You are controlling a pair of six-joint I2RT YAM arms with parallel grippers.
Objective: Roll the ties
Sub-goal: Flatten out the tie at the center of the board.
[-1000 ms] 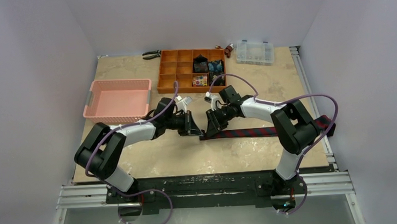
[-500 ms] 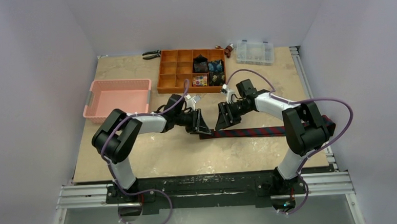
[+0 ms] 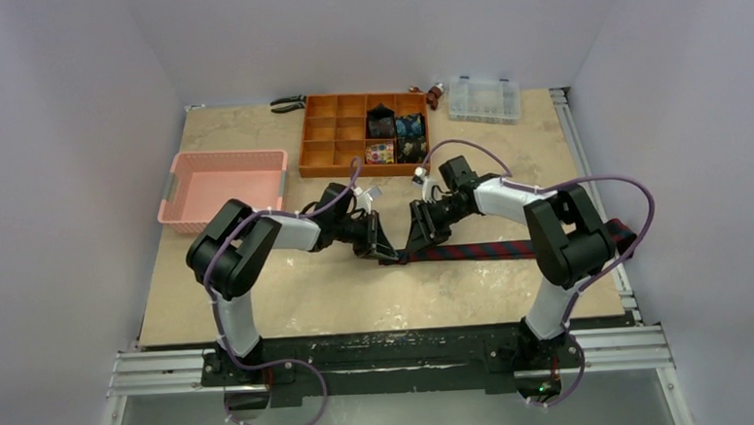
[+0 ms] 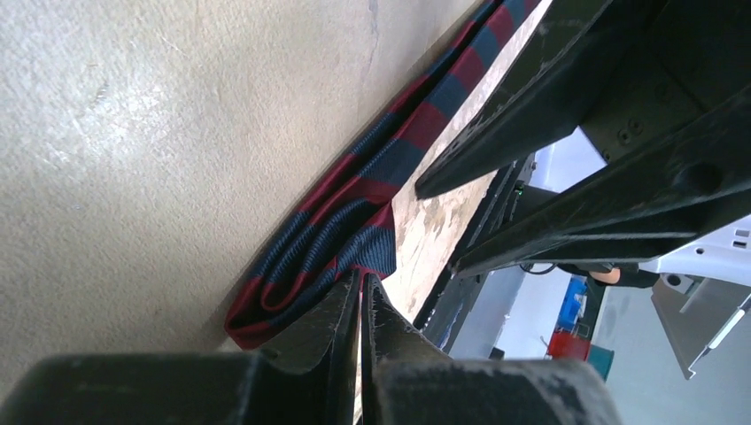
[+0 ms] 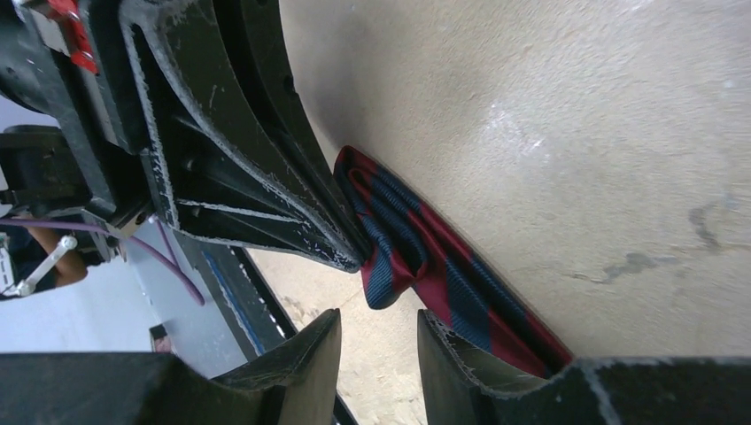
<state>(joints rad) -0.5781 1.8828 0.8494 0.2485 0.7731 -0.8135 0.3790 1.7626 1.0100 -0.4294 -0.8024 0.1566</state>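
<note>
A dark navy tie with red diagonal stripes (image 3: 492,250) lies flat across the table's right half, and its far end hangs off the right edge. Its left end is folded over on itself (image 4: 354,212) (image 5: 416,248). My left gripper (image 3: 383,249) (image 4: 363,282) is shut, with its tips pinching that folded end. My right gripper (image 3: 416,242) (image 5: 376,335) faces it from the right, slightly open and empty, just above the tie beside the fold. Small rolled ties (image 3: 395,129) sit in the orange organiser.
An orange divided organiser (image 3: 335,137) stands at the back centre. A pink basket (image 3: 224,189) is at the left. A clear plastic box (image 3: 484,98) and pliers (image 3: 289,103) lie along the back edge. The table's right rail (image 3: 621,258) is near the tie's far end.
Both grippers have shifted a little to the right. The left elbow swung in towards the centre. The right gripper then came back closer to the fold.
</note>
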